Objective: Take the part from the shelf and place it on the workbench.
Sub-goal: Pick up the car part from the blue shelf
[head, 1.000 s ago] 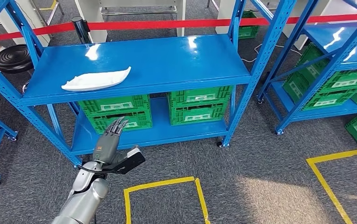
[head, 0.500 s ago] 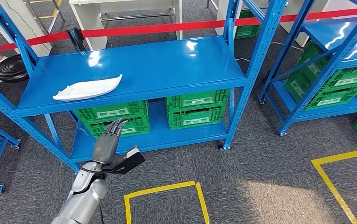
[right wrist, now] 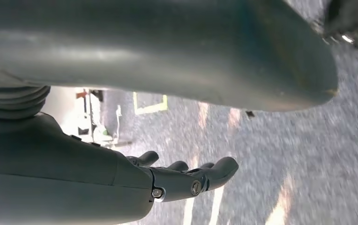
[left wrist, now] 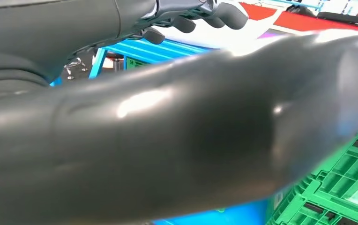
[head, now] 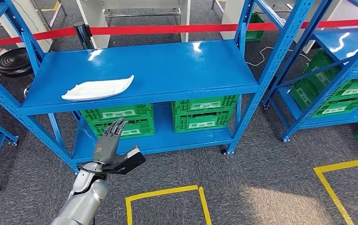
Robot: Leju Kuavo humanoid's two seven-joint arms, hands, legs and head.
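The part (head: pixel 98 87) lay flat on the blue shelf (head: pixel 167 61), within reach; below the shelf, the left hand (head: pixel 114 150) was raised with fingers spread, holding nothing, and the right hand (right wrist: pixel 182 178) hung empty.

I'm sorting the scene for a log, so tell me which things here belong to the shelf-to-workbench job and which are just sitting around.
Belong to the job:
- white part lying on the top shelf
- left robot hand, raised and empty, below the part

Just lying about:
- green crates on the lower shelf
- red barrier tape
- yellow floor markings
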